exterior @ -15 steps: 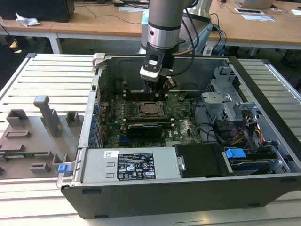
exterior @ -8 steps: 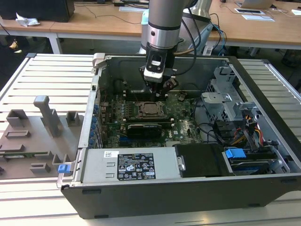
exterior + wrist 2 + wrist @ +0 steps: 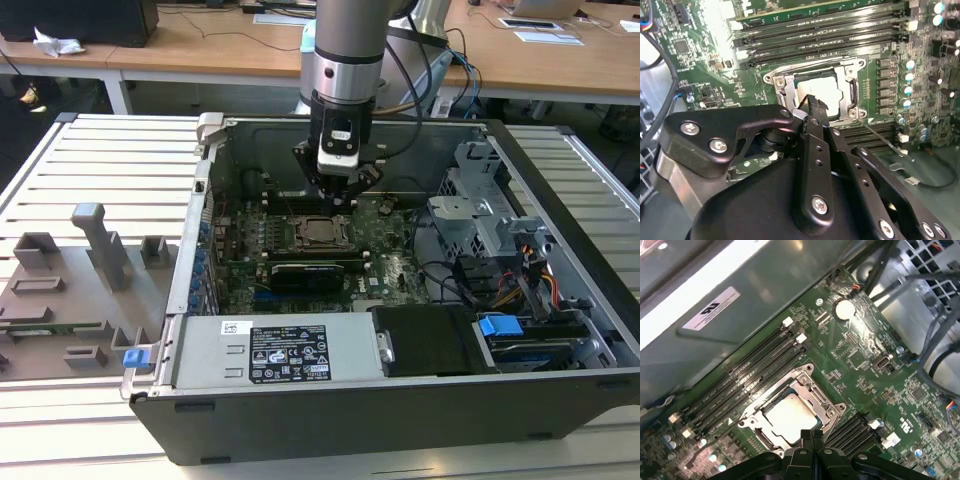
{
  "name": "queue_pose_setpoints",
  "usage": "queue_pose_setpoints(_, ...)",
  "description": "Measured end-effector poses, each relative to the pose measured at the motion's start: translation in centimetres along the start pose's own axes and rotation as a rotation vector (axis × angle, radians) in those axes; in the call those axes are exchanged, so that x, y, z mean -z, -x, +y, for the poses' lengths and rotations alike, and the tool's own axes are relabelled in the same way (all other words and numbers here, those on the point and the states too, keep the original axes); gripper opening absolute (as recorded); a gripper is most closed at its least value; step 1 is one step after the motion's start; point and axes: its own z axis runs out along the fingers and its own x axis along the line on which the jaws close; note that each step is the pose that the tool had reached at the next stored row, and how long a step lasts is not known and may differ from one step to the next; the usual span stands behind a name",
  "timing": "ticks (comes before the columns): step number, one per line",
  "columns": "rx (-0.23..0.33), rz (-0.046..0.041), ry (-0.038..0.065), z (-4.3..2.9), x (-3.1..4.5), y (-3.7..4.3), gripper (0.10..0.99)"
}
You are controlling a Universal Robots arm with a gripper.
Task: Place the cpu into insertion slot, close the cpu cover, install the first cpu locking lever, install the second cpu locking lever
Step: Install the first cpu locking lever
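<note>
Cpu (image 3: 790, 416): seated flat in the insertion slot (image 3: 767, 440), silver top showing.
Cpu cover (image 3: 810, 386): down, framing the chip.
Pincer (image 3: 811, 436): narrow, tips together, holding nothing, just above the slot's edge.
Technique: you would do best, by my judgement, to press straight and slowly, staying clear of the memory slots (image 3: 750, 375).

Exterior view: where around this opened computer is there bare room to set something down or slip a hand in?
Free: the slatted table beyond the grey fixture board, up to the computer case, and a strip at the exterior view's right of the case. Crowded: inside, the gripper hangs over the cpu, and cables fill the drive corner.
</note>
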Motion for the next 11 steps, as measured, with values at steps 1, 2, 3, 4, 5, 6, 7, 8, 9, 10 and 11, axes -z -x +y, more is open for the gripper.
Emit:
queue_pose_setpoints(1, 0.013, -0.0006, 0.0, 0.0, 0.0, 0.0, 0.106)
queue_pose_setpoints(2, 0.024, -0.0011, 0.001, 0.0, 0.0, 0.0, 0.106)
queue_pose_setpoints(3, 0.044, -0.0021, 0.002, 0.0, 0.0, 0.0, 0.106)
queue_pose_setpoints(4, 0.061, -0.0029, 0.002, 0.0, 0.0, 0.0, 0.106)
queue_pose_setpoints(5, 0.075, -0.0036, 0.003, 0.0, 0.0, 0.0, 0.106)
queue_pose_setpoints(6, 0.092, -0.0044, 0.003, 0.0, 0.0, 0.0, 0.106)
queue_pose_setpoints(7, 0.105, -0.005, 0.004, 0.0, 0.0, 0.0, 0.106)
queue_pose_setpoints(8, 0.12, -0.0057, 0.004, 0.0, 0.0, 0.0, 0.106)
queue_pose_setpoints(9, 0.135, -0.0064, 0.005, 0.0, 0.0, 0.0, 0.106)
queue_pose_setpoints(10, 0.152, -0.0072, 0.006, 0.0, 0.0, 0.0, 0.106)
queue_pose_setpoints(11, 0.162, -0.0077, 0.006, 0.0, 0.0, 0.0, 0.106)
